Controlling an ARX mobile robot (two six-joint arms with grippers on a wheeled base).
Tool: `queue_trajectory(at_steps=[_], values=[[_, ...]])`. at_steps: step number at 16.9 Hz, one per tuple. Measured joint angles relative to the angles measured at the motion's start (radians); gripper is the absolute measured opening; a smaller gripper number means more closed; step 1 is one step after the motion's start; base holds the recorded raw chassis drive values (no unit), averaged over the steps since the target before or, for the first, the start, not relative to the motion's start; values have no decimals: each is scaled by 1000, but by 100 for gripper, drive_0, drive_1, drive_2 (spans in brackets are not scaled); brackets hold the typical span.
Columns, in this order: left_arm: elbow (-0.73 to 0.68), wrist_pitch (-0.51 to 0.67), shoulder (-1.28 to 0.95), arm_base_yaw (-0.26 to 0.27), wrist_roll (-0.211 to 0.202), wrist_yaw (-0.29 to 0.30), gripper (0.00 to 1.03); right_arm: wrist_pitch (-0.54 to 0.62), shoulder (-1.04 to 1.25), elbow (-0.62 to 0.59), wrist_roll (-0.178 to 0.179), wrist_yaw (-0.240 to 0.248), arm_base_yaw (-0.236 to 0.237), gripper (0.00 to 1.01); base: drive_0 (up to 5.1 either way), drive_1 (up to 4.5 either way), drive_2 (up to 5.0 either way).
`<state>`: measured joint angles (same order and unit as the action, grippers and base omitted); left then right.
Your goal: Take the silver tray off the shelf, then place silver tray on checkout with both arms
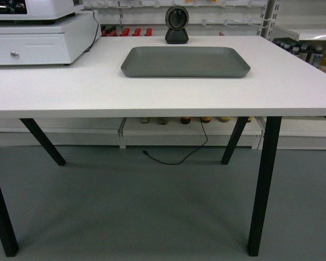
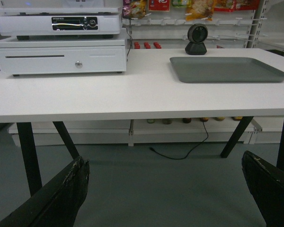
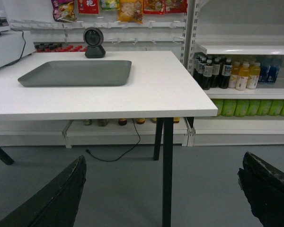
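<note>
A broad white bench (image 1: 152,92) on black legs fills the head view, set on a grey floor (image 1: 130,212). The silver tray (image 1: 185,61) lies flat on it, toward the far edge and slightly right of the middle, with nothing gripping it. Just behind the tray a black stand scanner (image 1: 176,24) with a round glassy face is seen. At the far left corner a white cash drawer (image 1: 38,41) is placed, with a white machine stacked on it; the top of that machine is cut off in the head view. A thin black cable (image 1: 179,155) is draped from beneath the bench down to the floor.

White shop shelving is seen behind and to the right. Bottled drinks (image 3: 232,73) are ranked on the right-hand shelf, green ones below, and snack packets (image 3: 128,7) are hung on hooks above the scanner. Small jars on a low shelf under the bench are too small to be made out.

Neither arm is shown in the head view. In the left wrist view the fingers (image 2: 66,194) of the left hand (image 2: 173,194) are spread wide apart, low before the bench, holding nothing. The right hand (image 3: 170,194) is likewise spread apart, its fingers (image 3: 61,198) empty. Only the fingertips are shown in both wrist views.
</note>
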<state>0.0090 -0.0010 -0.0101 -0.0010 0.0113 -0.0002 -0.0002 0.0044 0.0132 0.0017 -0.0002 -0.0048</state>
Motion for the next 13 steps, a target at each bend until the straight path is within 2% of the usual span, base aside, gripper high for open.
queue_trajectory(at_steps=[13], values=[[0,-2,0,0,-1,-1,98,-3,0,0,-2,0,0,98,0,0,0]])
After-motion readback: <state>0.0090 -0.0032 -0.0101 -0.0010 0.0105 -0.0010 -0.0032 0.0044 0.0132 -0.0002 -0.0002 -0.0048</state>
